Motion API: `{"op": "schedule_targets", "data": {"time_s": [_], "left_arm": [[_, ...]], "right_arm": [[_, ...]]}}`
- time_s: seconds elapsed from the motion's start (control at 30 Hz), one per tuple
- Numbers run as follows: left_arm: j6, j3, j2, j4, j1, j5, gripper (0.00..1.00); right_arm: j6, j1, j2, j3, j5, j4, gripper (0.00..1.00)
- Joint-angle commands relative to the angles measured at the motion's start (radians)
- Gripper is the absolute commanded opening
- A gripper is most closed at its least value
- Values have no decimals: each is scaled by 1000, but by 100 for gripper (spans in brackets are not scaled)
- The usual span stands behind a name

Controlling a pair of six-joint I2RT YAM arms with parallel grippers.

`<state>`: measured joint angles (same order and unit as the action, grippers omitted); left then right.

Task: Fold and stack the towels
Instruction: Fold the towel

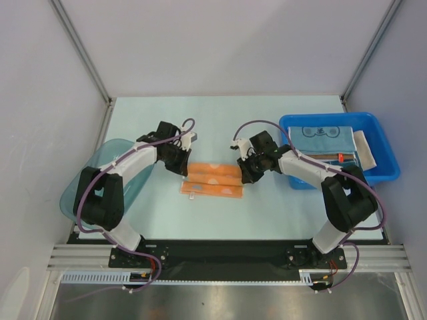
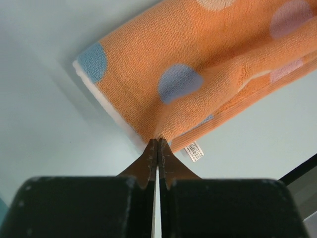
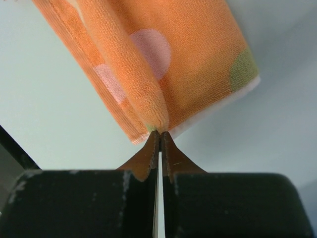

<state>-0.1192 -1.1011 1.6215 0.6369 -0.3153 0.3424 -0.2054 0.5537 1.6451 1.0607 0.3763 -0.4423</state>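
Orange towel (image 1: 212, 181) lies mid-table (image 1: 267, 120), btwn the two arms. It's terry cloth w/ a looped nap, folded into a long flat strip, and a white backing shows along one edge. Soft round dots on it: blue, pale pink, lilac, one green. A small white label (image 2: 194, 151) sticks out at the hem.

Left gripper (image 2: 157, 141) is pinched tight on the strip's left end, its thin brown wedge-shaped tips meeting w/ cloth puckered into a ridge at them. Right gripper (image 3: 159, 133) does the same on the right end — tips closed on a rolled fold of nap.

Blue bin (image 1: 390, 167), rigid plastic and rectangular, sits at right and holds a teal-blue towel (image 1: 327, 137) w/ dark print, a brown towel (image 1: 330, 159) and a pale towel (image 1: 365, 148). Teal tub (image 1: 77, 183) — translucent, rounded — sits at left.
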Motion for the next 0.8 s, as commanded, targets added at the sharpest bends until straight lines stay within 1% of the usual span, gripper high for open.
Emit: {"op": "schedule_targets", "data": {"time_s": [0.0,0.3,0.5,0.57,0.6,0.63,0.7,0.73,0.77], "left_arm": [[36,9,-5,7,-11,-45,0],[59,38,-29,33,-11,-109,0],[65,50,-52,38,-11,-108,0],[67,60,-58,35,-13,-114,4],[70,69,-61,32,-13,-121,11],[70,75,-61,29,-15,-120,11],[75,81,-61,29,-21,-108,12],[76,83,-64,30,-24,-106,14],[81,81,-69,41,-28,-106,20]], "right_arm": [[34,12,-47,-11,-20,40,0],[72,22,-71,-47,-16,48,0],[100,34,-77,-74,-27,54,0],[107,38,-76,-87,-16,66,0],[116,44,-70,-90,-20,68,0],[118,51,-67,-94,-17,70,0],[123,54,-64,-96,-16,53,5],[126,54,-62,-94,-17,41,15],[127,54,-67,-87,-23,31,16]]}}
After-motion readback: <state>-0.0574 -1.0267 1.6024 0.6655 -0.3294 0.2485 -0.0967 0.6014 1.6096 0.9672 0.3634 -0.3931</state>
